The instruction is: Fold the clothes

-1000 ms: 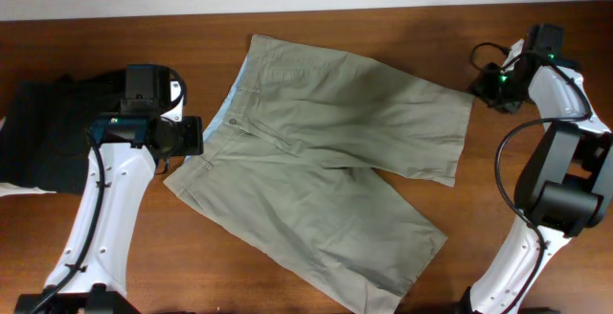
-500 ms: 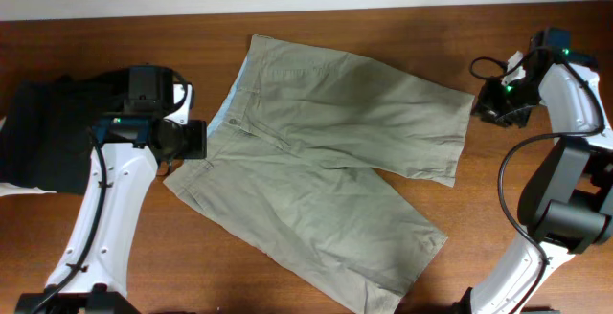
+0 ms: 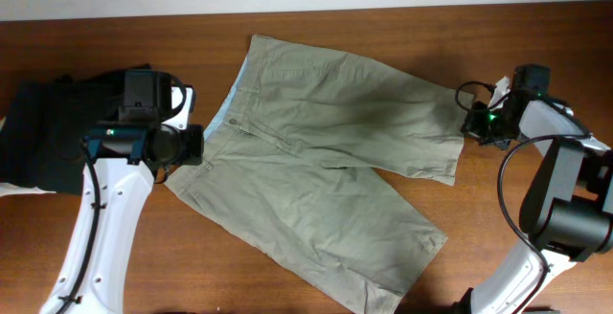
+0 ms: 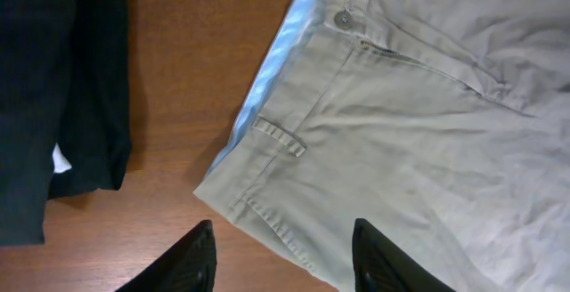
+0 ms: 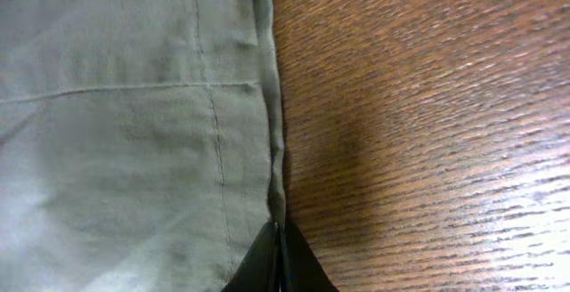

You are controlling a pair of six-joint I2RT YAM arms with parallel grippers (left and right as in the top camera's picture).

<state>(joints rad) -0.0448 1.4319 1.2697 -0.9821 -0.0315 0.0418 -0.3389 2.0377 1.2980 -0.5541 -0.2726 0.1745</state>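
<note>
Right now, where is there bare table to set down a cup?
Bare wood lies in the near right corner, between the shorts and the right arm, and along the table at its far edge. A smaller patch sits between the left arm and the shorts' lower leg. The left is crowded: black clothes near the waistband.

Khaki-green shorts [image 3: 326,161] lie flat, unfolded, legs splayed.

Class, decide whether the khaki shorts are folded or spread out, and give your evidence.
Spread out, not folded. The overhead view shows the khaki shorts lying flat, both legs splayed apart, with no part doubled over.
</note>
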